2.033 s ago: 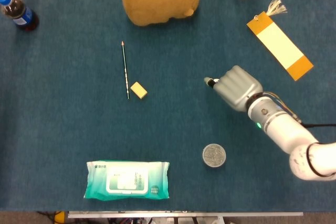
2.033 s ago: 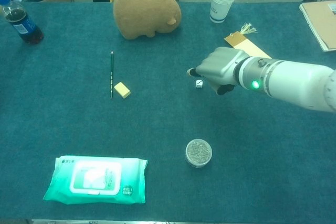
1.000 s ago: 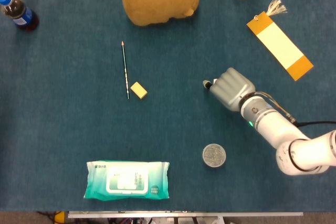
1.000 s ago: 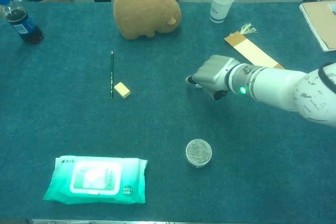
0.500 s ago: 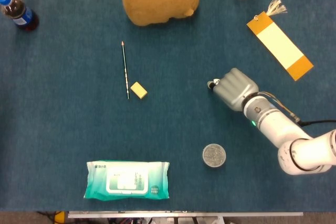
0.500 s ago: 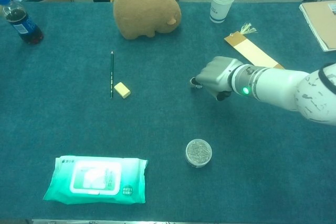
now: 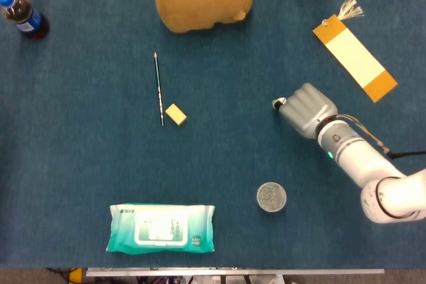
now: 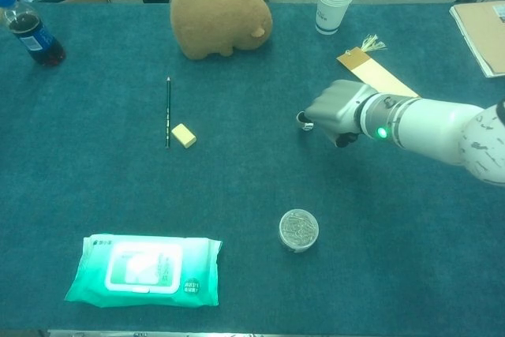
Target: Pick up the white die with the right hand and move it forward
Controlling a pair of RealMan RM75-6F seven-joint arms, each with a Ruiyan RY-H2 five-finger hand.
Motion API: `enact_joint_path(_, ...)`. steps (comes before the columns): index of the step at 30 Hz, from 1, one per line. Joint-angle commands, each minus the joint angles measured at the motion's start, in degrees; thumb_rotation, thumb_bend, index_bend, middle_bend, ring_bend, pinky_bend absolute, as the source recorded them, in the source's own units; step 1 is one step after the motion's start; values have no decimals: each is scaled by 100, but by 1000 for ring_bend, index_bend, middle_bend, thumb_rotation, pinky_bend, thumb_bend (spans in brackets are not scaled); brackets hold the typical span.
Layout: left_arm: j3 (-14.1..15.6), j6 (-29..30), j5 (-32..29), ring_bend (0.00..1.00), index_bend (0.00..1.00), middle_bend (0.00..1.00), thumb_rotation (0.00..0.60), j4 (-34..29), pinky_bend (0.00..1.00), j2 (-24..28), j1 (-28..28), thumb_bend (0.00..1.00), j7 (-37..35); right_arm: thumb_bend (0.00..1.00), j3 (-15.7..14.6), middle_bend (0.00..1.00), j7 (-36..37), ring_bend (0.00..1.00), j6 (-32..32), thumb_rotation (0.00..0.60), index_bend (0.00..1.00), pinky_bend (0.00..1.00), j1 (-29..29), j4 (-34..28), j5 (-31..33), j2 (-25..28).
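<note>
Your right hand [image 8: 338, 108] is curled, its fingers [image 8: 306, 121] pinching the white die [image 8: 307, 125] at their tips, low over the table [image 8: 237, 179], at about 1 o'clock from the round tin [image 8: 298, 230].

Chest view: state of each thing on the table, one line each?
Right robot hand: fingers curled around the white die at its fingertips.
Dark cola bottle: upright, blue cap on.
White paper cups: upright, stacked.
Green wet-wipes pack: flat, flap closed.
Round silver tin: lid on.
Green pencil: lying flat.
Brown plush animal: sitting upright.
</note>
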Motion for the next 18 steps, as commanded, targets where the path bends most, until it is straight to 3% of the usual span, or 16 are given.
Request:
enact_joint_path(1, -1, -6, -4, 189, 337, 324, 600, 11, 377, -8, 0, 264, -11, 1000, -39, 1000, 33, 1000, 55, 600, 164, 1000, -33, -46, -41, 54)
enact_joint_path(10, -9, -38, -33, 189, 337, 324, 600, 28, 377, -24, -6, 264, -7, 1000, -160, 1000, 154, 1000, 179, 600, 190, 1000, -169, -173, -129, 256)
enact_joint_path(18, -14, -52, -51, 189, 337, 324, 600, 15, 377, -28, -6, 264, 7, 1000, -126, 1000, 353, 1000, 283, 600, 194, 1000, -327, -434, -583, 469)
